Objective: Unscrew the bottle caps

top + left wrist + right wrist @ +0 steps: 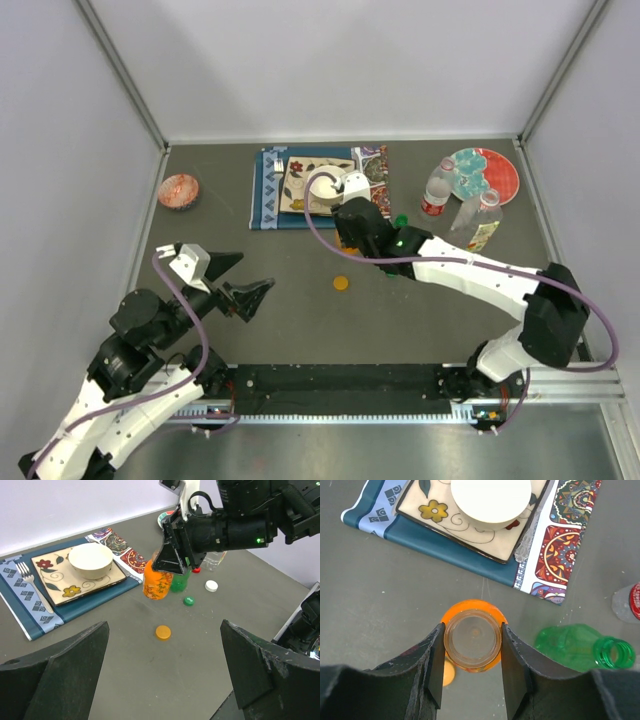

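On the grey table [300, 330] the right gripper [472, 645] squeezes the light, slippery-looking orange bottle [156, 585] by its stiff open neck, a good place to hold, its orange cap [163, 632] lies nearby, and the left gripper [255, 270] is wide open

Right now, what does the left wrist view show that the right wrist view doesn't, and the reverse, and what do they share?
Left wrist only: the green cap and white cap lying loose, the fork, and the right gripper seen from outside. Right wrist only: the open, capless mouths of the orange bottle and green bottle. Both: those two bottles, the gripper clamped on the orange one, and the white bowl.
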You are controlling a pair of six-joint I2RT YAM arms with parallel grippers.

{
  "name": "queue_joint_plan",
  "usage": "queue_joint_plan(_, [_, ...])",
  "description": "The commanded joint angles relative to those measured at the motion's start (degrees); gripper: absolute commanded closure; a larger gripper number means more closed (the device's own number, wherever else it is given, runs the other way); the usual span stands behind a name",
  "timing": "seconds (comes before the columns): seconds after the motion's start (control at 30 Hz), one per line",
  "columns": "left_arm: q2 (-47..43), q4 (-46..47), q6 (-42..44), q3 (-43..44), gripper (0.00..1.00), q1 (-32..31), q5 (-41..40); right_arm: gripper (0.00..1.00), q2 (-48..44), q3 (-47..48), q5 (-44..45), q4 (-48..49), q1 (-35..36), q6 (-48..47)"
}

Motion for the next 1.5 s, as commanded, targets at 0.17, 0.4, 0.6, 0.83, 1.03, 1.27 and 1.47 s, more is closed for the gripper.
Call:
queue_joint_plan(0.17, [-1.9,-0.1,-2.3,-2.8,0.01,0.1,0.3,1.00,6.0,0.8,1.5,8.4,-0.9,1.4])
queue_joint_plan(0.4, [-2.5,-0.9,-2.2,-3.8,0.01,0.1,0.1,1.00,9.8,-0.8,-1.2,10.7,-2.5,3.4])
queue_joint_plan(0.6, [-2.6,-0.9,-1.9,-4.3,0.01,0.1,-0.5,1.00,12.4,-1.3,-4.1,11.8,-3.7,3.4])
queue_joint_plan(0.83, [-2.7,-0.6,-2.6,-5.0,0.01,0.0,-0.3,0.85,13.7,-2.1,-5.8,12.2,-4.0,3.5])
queue_joint_plan(1.03, [-2.4,-0.2,-2.7,-5.1,0.01,0.0,0.1,0.59,13.2,-2.6,-6.3,12.3,-4.0,3.4])
queue_joint_plan(1.27, [-1.9,0.1,-3.1,-5.0,0.01,0.1,0.5,0.41,12.5,-2.6,-5.6,11.3,-3.9,2.9])
queue_joint_plan(1.47, [-1.9,0.1,-3.3,-5.0,0.01,0.1,0.7,0.38,12.1,-2.8,-5.7,11.0,-4.0,3.0])
